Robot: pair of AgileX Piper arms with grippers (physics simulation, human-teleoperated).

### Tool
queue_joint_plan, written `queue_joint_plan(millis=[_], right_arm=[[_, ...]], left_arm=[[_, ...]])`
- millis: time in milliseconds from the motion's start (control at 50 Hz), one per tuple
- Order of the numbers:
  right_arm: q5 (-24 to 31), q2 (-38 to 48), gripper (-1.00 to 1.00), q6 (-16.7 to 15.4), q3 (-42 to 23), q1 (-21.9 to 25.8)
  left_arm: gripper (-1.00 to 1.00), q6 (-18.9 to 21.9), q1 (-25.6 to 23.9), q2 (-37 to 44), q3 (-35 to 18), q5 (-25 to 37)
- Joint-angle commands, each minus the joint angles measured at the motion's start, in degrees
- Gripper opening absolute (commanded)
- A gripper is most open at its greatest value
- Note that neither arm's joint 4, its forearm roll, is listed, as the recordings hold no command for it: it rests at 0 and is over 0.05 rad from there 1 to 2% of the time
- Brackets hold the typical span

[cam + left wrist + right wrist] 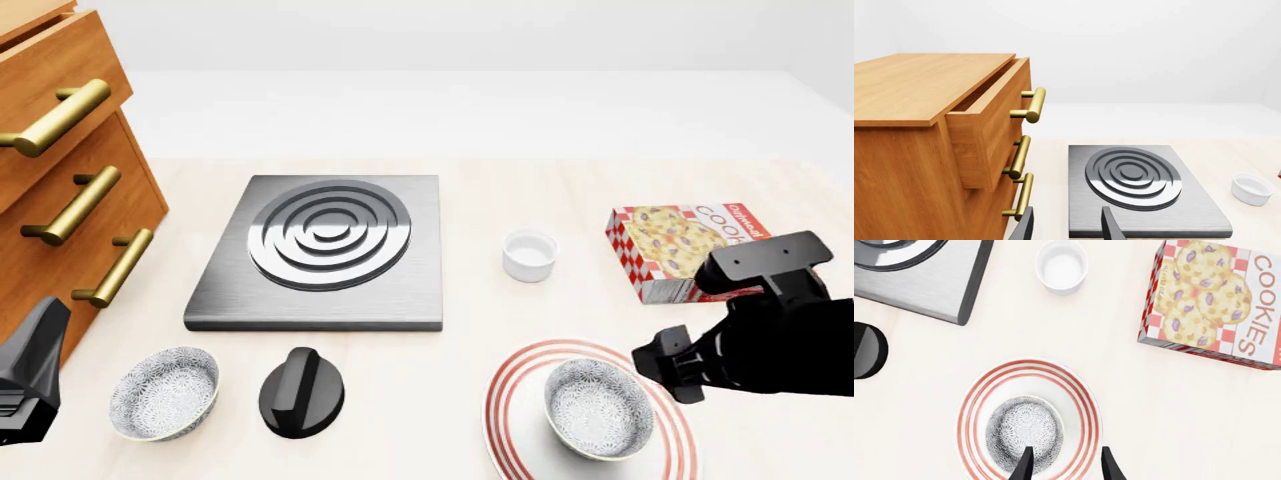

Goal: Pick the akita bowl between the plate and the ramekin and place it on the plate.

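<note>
Akita bowl point(599, 407) sits on the plate point(514, 402); right end effector point(1063, 466) hovers above, fingers apart.

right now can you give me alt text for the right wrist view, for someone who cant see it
Seen from above, a speckled akita bowl sits on the red-ringed plate, with the right gripper open over the bowl's rim. Beyond on the pale table are a white ramekin, a cookie box and a corner of a grey burner plate.
</note>
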Motion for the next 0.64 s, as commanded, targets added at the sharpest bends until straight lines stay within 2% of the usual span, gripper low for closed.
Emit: queue_joint_plan(millis=[20,80,100,200,220,320,340,520,640], right_arm=[[11.4,-9.0,1.00,-2.5,-7.8,-4.1],[13.6,-10.5,1.00,-1.8,-9.4,-3.9],[16.1,-12.8,1.00,-3.7,-11.4,-5.7],[21.7,-15.7,1.00,-4.7,-17.3,-7.3],[23.5,-16.5,1.00,-5.9,-19.5,-8.2],[26.8,-17.6,1.00,-6.6,-24.4,-9.2],[28.8,-18.1,1.00,-6.4,-27.2,-8.5],[33.8,-19.8,1.00,-6.8,-33.8,-9.3],[34.0,-20.1,1.00,-6.3,-35.8,-8.2]], left_arm=[[1.00,0.0,0.0,0.0,0.0,0.0],[1.00,0.0,0.0,0.0,0.0,0.0],[1.00,0.0,0.0,0.0,0.0,0.0],[1.00,0.0,0.0,0.0,0.0,0.0],[1.00,0.0,0.0,0.0,0.0,0.0],[1.00,0.0,0.0,0.0,0.0,0.0],[1.00,0.0,0.0,0.0,0.0,0.0],[1.00,0.0,0.0,0.0,0.0,0.0],[1.00,0.0,0.0,0.0,0.0,0.0]])
